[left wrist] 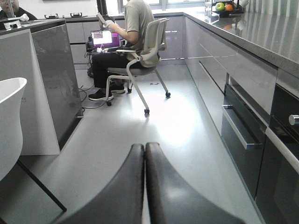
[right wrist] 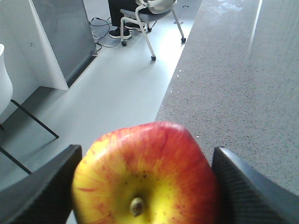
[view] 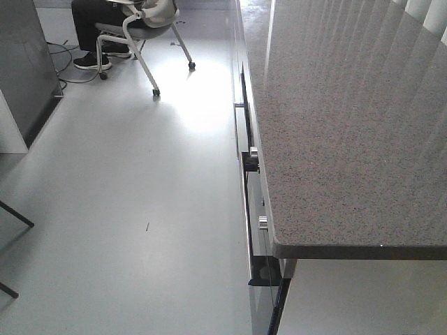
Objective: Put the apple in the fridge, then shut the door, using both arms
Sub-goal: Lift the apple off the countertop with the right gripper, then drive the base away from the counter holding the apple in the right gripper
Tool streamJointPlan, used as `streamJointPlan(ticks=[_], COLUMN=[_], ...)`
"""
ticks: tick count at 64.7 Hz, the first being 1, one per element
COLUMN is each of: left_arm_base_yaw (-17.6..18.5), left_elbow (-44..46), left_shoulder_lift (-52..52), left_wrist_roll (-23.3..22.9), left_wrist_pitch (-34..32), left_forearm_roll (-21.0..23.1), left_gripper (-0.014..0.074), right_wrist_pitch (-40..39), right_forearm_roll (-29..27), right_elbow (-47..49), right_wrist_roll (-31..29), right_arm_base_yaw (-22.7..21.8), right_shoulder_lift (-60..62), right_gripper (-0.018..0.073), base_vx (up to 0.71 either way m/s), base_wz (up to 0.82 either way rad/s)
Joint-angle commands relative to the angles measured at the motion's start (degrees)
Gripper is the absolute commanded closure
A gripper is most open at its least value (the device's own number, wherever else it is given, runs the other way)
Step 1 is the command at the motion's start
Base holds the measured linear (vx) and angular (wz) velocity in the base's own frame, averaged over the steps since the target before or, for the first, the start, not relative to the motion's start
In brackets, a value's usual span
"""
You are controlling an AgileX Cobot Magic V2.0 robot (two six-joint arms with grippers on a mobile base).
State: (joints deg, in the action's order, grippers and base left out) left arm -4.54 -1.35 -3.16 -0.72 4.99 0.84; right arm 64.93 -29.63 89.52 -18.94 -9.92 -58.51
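The right gripper [right wrist: 147, 191] clamps the apple [right wrist: 149, 158] over the counter [right wrist: 243, 93] edge; the left gripper [left wrist: 145, 182] sits pressed together, empty. Reaching the fridge and shutting the door are both left (neither plainly in view).

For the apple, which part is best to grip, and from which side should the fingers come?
Grip the apple across its widest middle, one finger on each flank, as the right gripper does now. It is round, with the stem dimple facing the wrist camera, so the two flanks offer opposite, matching surfaces; the dimpled end might let it slip.
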Motion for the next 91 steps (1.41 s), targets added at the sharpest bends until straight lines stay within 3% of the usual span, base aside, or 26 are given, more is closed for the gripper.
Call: streamJointPlan(ticks=[1, 91], left_arm_base_yaw=[0.5, 0.5], left_elbow=[1.2, 1.2], left_shoulder_lift=[-0.4, -0.4], left_wrist_roll=[-0.4, -0.4], left_wrist_pitch=[-3.9, -3.9], left_forearm_roll=[0.1, 0.1], left_gripper=[0.0603, 0.0603], right_wrist_pitch=[-4.1, -4.0], right_forearm_roll=[-1.7, -1.7], right_elbow=[1.6, 1.6], right_wrist_roll=[-0.3, -0.3], right_arm_base_yaw=[-0.3, -0.3], right_shoulder_lift=[0.6, 0.7], right_gripper=[0.0374, 0.0374], base_vx=[0.00, -0.01], base_wz=[0.00, 0.05])
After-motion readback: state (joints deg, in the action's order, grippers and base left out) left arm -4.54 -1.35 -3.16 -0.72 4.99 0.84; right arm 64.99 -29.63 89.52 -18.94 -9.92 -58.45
